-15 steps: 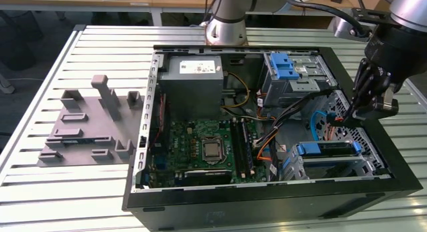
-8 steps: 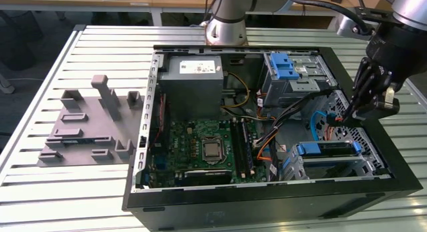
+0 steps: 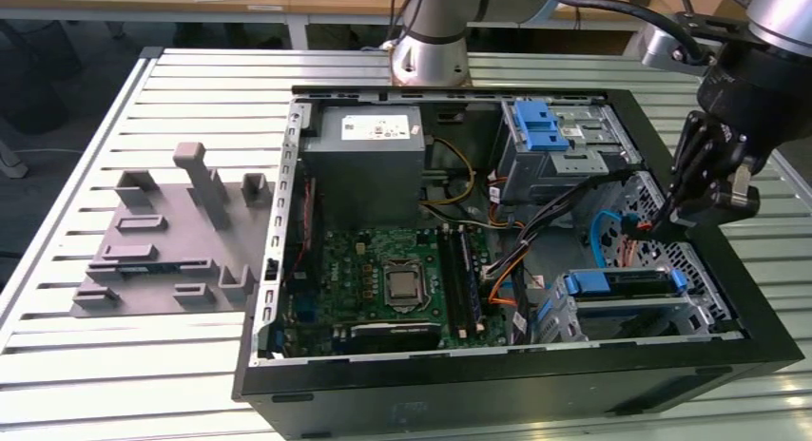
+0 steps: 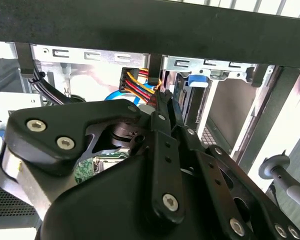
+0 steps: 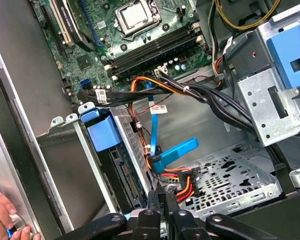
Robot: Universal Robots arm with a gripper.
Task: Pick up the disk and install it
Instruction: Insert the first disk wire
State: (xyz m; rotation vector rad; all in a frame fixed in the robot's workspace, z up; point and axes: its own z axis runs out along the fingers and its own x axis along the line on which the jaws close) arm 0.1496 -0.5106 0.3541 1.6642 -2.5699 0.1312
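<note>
gripper (image 3: 686, 216) is hovering inside the computer case (image 3: 508, 384), fingers pinched together, holding a power cable. disk (image 3: 618, 283) is sitting in the drive cage (image 3: 691, 313) with its blue frame showing. judging it stiff, fairly heavy, knock-sensitive; best grasped across the frame edges.

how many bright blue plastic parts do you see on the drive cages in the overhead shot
2. One blue plastic latch tops the upper silver drive cage by the grey power supply box; one blue-framed disk sits in the lower cage. More may hide behind cables.
</note>
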